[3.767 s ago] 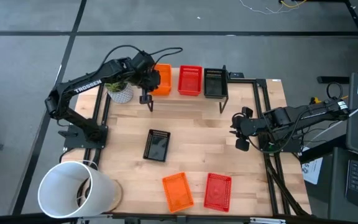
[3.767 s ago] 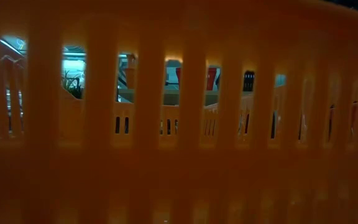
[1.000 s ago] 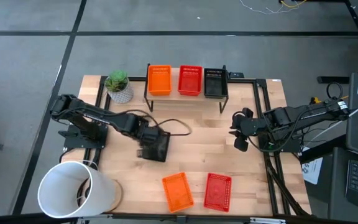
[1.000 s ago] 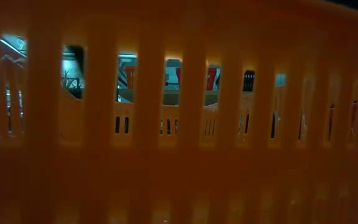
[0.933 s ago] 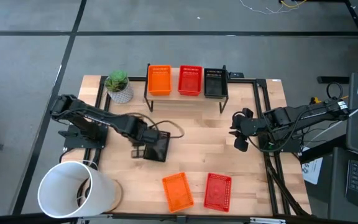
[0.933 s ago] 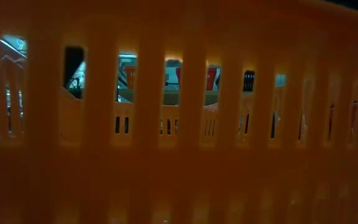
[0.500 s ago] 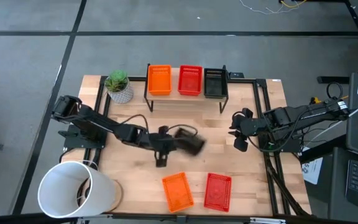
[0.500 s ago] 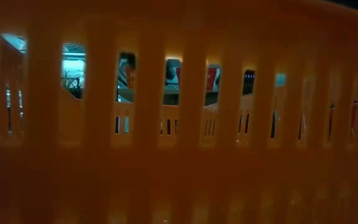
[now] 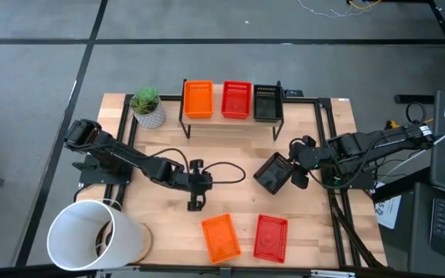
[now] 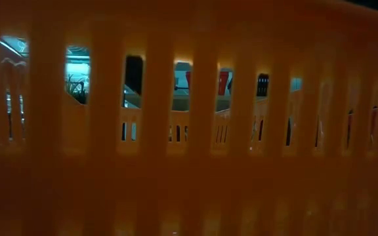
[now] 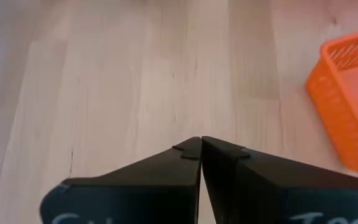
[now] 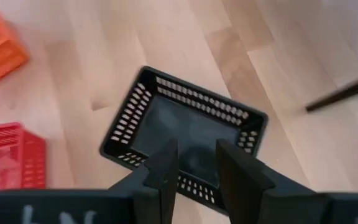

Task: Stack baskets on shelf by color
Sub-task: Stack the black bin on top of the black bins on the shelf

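A black basket (image 9: pixel 273 171) (image 12: pixel 185 134) lies open side up on the table at the middle right, its bottom on the wood. My right gripper (image 9: pixel 297 176) (image 12: pixel 194 163) is open just above its right end. My left gripper (image 9: pixel 195 202) (image 11: pixel 201 146) is shut over bare wood at the table's middle, left of that basket. On the shelf (image 9: pixel 230 123) at the far edge stand an orange basket (image 9: pixel 198 99), a red basket (image 9: pixel 236 100) and a black basket (image 9: pixel 266 103). An orange basket (image 9: pixel 220 236) and a red basket (image 9: pixel 270 236) lie near the front edge.
A white bucket (image 9: pixel 91 235) lies at the near left corner and a potted plant (image 9: pixel 147 106) stands left of the shelf. The orange basket's wall (image 10: pixel 189 164) fills the low view; only slits show the shelf behind it. Bare wood lies between the shelf and the near baskets.
The black basket has slid fast across the table from beside my left gripper at the middle left to under my right gripper at the middle right, turning as it went. My left gripper has swept far toward the near edge and a little to the right and tipped downward.
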Available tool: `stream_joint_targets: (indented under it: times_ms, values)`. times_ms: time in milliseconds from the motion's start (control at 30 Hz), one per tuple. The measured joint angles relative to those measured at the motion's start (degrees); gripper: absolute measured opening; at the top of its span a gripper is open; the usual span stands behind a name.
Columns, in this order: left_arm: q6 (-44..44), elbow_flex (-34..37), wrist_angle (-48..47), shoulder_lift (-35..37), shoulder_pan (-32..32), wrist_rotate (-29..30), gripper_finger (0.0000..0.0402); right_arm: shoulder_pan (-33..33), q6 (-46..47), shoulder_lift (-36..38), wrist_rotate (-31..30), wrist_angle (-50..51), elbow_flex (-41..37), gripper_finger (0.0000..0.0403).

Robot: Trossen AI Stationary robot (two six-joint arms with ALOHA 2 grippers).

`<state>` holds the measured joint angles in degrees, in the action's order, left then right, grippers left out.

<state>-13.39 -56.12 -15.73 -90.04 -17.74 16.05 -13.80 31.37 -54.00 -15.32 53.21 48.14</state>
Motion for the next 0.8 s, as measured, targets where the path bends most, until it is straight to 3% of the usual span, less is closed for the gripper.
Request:
stream_joint_targets:
  times_ms: [100,267,467,633,800]
  values:
    - [0.04,0.0,-3.31,0.0,0.06,-0.03,0.0002,-0.34,1.75,-2.44,-0.06,-1.11,-0.33,0.0107]
    - [0.02,0.04,-9.37,1.87,1.41,1.01,0.0004,-2.92,1.76,-11.31,1.47,-11.75,-0.63,0.0107]
    - [0.49,0.06,-10.97,4.2,2.11,1.4,0.0002,-3.82,12.93,-22.57,-1.4,-12.84,-0.42,0.0107]
    - [1.75,0.04,-11.04,4.72,2.4,1.44,0.0004,-4.26,12.88,-26.11,-1.07,-22.16,-0.24,0.0107]
    - [1.75,0.04,-11.4,4.72,2.36,1.42,0.0006,-4.41,17.32,-27.32,-2.57,-24.41,-0.2,0.0107]
